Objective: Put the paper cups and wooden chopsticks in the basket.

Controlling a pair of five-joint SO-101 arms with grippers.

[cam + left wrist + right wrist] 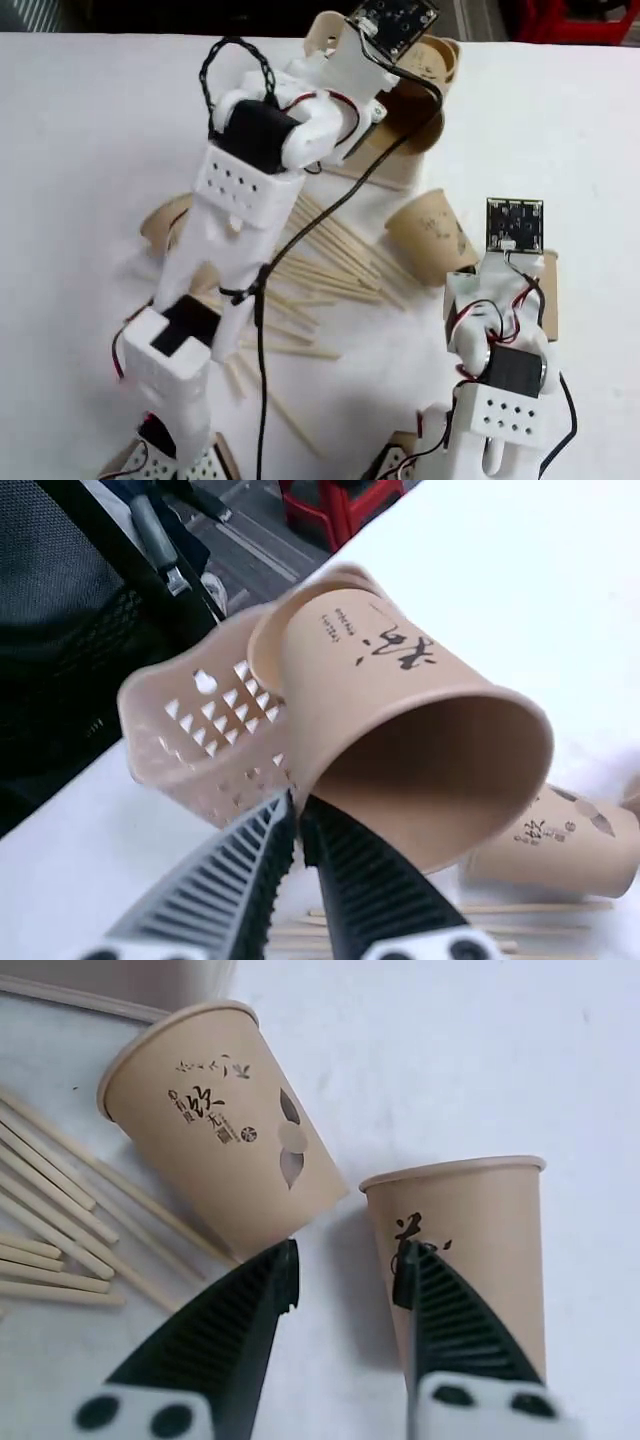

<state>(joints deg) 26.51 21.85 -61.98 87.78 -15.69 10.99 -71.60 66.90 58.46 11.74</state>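
- The perforated basket (190,735) is sitting at the far edge of the table, directly beyond the left arm's load.
- The left gripper (298,806) is pinching the rim of a paper cup (400,710). Its jaws are almost closed on the cup wall.
- This cup is tilting with its mouth towards the gripper and its base towards the basket. Its long axis is running straight from the jaws to the basket rim, so the drop seems only to be needing a little more reach.
- The right gripper (345,1260) is hanging wide open and empty over the gap between two cups.
- One fallen cup (210,1130) is lying beside one finger, and the second cup (480,1230) is lying partly under the other.
- The wooden chopsticks (320,270) are lying scattered between the arms.
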